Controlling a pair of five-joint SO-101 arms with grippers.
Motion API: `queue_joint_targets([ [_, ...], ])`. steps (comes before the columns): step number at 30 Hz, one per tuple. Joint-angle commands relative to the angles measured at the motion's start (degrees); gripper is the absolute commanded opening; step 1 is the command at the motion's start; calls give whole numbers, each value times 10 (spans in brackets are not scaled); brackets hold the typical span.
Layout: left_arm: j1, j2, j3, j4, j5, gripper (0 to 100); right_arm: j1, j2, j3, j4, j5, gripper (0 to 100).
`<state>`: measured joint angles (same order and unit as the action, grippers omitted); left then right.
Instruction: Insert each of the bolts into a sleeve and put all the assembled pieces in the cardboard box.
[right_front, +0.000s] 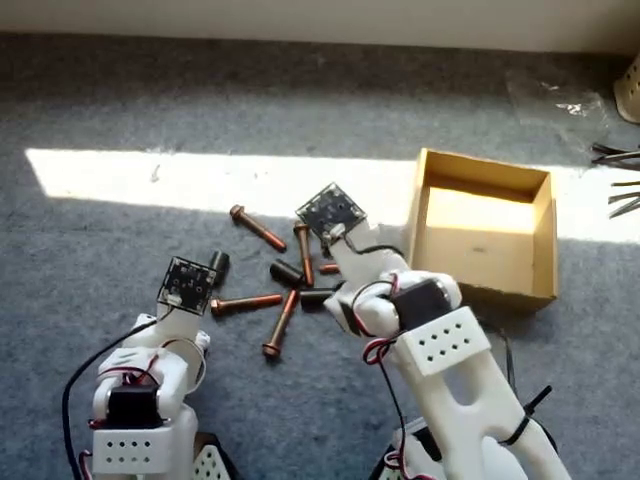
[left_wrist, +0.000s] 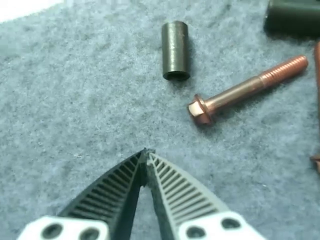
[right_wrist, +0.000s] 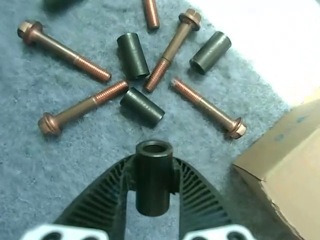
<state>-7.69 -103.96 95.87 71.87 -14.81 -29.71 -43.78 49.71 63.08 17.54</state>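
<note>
Upright in the right gripper (right_wrist: 154, 164) stands a dark held sleeve (right_wrist: 154, 182), clamped on both sides with its open bore facing up. Just past it, on the grey carpeted desk (right_front: 100, 260), three loose sleeves (right_wrist: 142, 106) lie on their sides among copper-coloured bolts (right_wrist: 82, 107) scattered at different angles. One loose sleeve lies just beside the threaded end of a bolt. The bolts lie bare, none seated in a sleeve.

In the high view the cardboard box (right_front: 480, 272) stands open-topped close beside the right arm, on the far side of the pile from the left arm. A strip of sunlight (right_front: 120, 170) crosses the desk and falls into the box.

The left gripper (left_wrist: 146, 156) is closed on nothing, its ribbed fingertips meeting at a point low over the carpet; whether it touches the carpet cannot be told. Near it lie a lone sleeve (left_wrist: 175, 50) on its side and a flanged bolt (left_wrist: 247, 90), slightly apart from each other.
</note>
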Motion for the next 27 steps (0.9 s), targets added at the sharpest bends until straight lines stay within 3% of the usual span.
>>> queue_joint_targets([
  [1, -33, 0, -15, -25, -4, 7, 19, -35, 24, -41, -38, 4],
  [8, -33, 3, -84, -20, -4, 7, 86, -73, 102, -116, -59, 4],
  [27, -30, 15, -182, -21, -3, 8, 86, -102, 168, -142, -58, 4],
])
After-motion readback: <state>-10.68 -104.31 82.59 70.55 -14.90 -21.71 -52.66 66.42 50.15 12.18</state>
